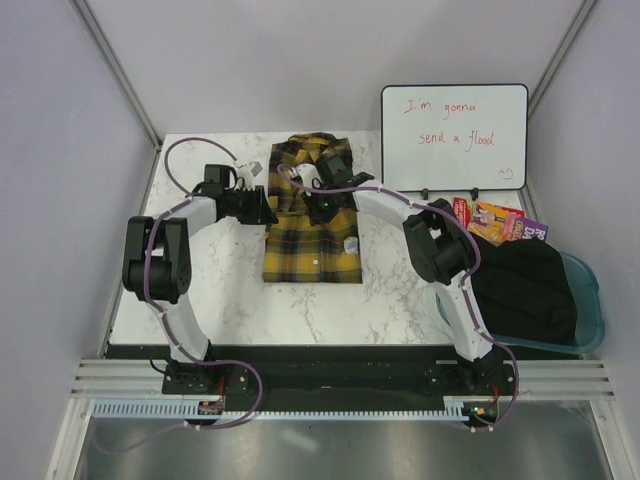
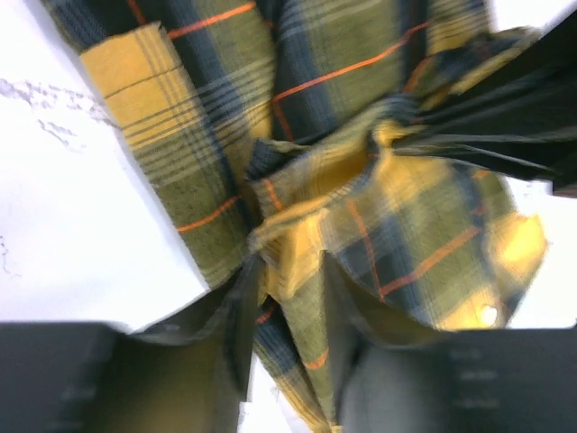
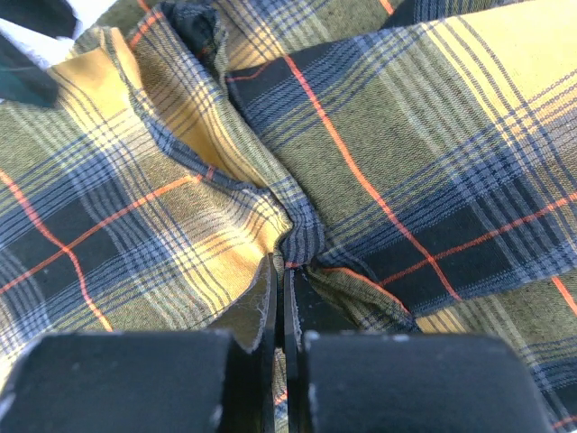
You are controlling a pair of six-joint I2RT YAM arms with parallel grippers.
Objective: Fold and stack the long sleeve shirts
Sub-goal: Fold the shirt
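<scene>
The long sleeve shirt (image 1: 312,232), yellow-and-black plaid with thin red lines, lies partly folded on the marble table (image 1: 200,290), its collar end toward the back. My left gripper (image 1: 264,208) is at the shirt's left edge. In the left wrist view its fingers (image 2: 230,307) stand apart around a bunched fold of the shirt (image 2: 297,271), and a strip of table shows beside the cloth. My right gripper (image 1: 320,207) is over the shirt's upper middle. The right wrist view shows that gripper (image 3: 281,263) shut, pinching a ridge of the shirt (image 3: 302,239).
A whiteboard (image 1: 453,135) with red writing leans at the back right. Colourful packets (image 1: 500,220) lie below it. A blue bin (image 1: 592,300) holding a dark garment (image 1: 525,285) sits at the right edge. White walls close in both sides.
</scene>
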